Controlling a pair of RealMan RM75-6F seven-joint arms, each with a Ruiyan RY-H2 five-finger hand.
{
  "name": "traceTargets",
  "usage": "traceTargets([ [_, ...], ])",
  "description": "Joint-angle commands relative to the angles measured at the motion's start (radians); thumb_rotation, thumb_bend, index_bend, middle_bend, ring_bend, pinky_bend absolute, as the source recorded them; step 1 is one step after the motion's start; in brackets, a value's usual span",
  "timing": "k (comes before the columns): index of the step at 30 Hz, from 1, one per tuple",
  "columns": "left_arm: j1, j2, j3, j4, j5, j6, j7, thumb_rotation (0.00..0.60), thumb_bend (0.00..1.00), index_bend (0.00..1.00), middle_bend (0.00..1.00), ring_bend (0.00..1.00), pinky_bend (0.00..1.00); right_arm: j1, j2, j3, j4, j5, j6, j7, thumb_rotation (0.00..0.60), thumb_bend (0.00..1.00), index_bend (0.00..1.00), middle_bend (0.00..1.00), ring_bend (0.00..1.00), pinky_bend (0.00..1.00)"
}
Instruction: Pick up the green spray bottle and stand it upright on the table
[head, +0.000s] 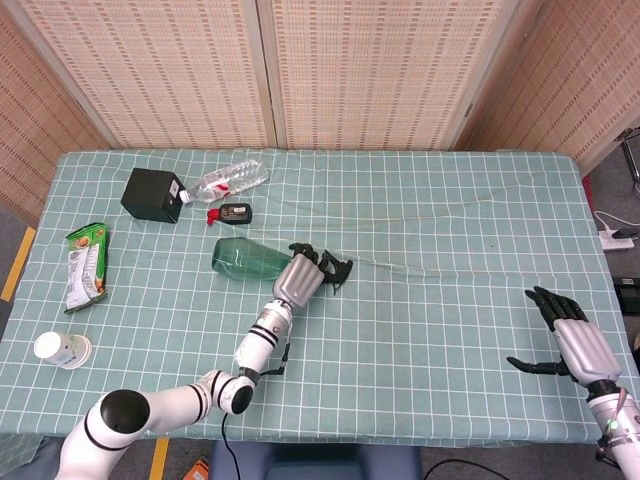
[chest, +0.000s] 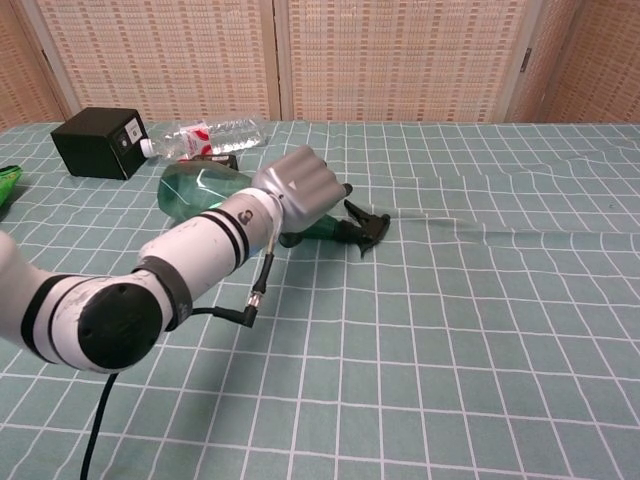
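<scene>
- green spray bottle (head: 248, 258) lies on its side on the table (head: 430, 230), to the right of and in front of the black box (head: 152, 194), black trigger head pointing away from box
- left hand (head: 300, 275) curled over bottle neck, fingers wrapped on it
- right hand (head: 570, 342) far from box, near table edge, fingers spread, holding nothing
</scene>
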Motion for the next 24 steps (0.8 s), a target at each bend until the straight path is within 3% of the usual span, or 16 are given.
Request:
traceTargets([
  [1,0.007,0.001,-0.004,0.007,-0.002,-0.003,0.001,0.600,0.28,0.18,0.31,0.23,0.34,0.001,0.001,-0.001,-0.001,0.000,-0.003,0.001,0.600,0.00,0.00,0.00,0.00,0.00],
  [24,0.053,0.025,-0.012,-0.009,0.025,0.019,0.022,0.600,0.32,0.28,0.52,0.37,0.42,0.002,0.000,-0.001,-0.002,0.000,-0.002,-0.004,0.600,0.00,0.00,0.00,0.00,0.00],
])
